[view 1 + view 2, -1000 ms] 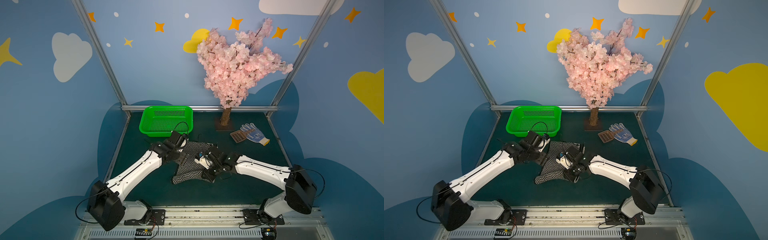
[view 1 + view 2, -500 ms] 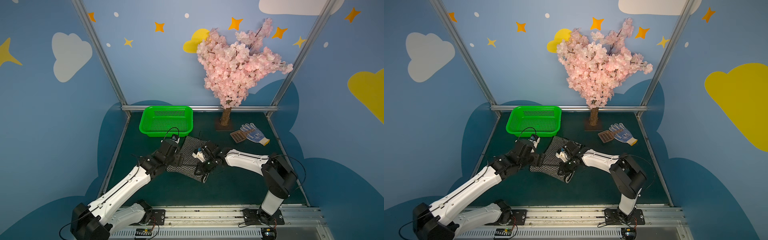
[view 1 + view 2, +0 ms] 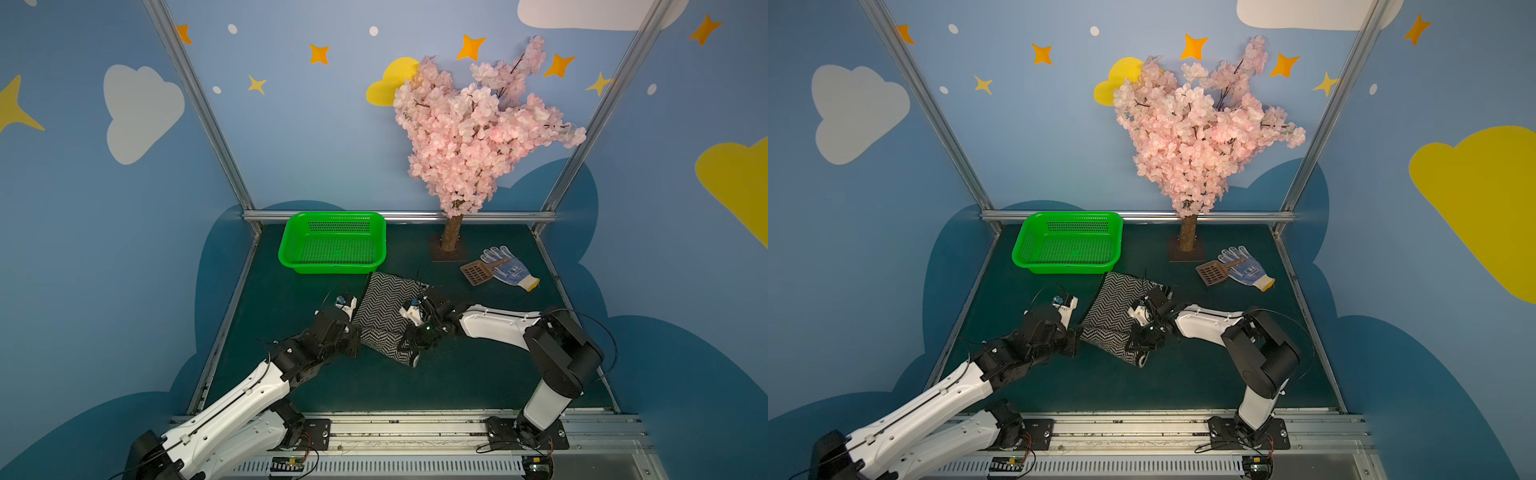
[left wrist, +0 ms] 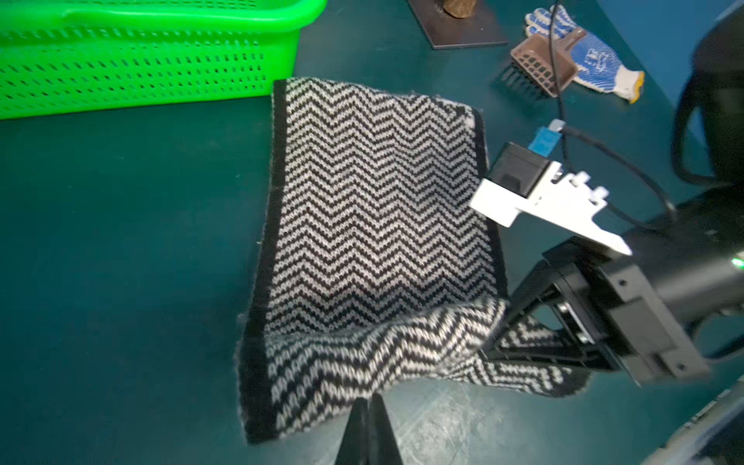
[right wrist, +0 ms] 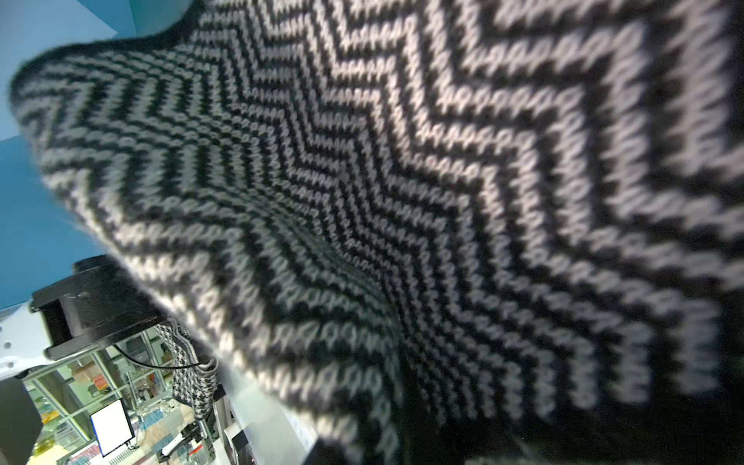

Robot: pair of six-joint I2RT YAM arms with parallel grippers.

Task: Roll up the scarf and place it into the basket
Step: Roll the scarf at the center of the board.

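The basket stands at the far left of the dark green table. Nearer, the left gripper has its jaws pressed together, tips at the near left edge of the scarf; whether cloth is caught I cannot tell. The scarf lies mid-table, zigzag side up, its far end just beside the basket, its near end folded and lifted. On its right, the right gripper pinches that raised edge. Far right, a brown scoop touches a dotted glove.
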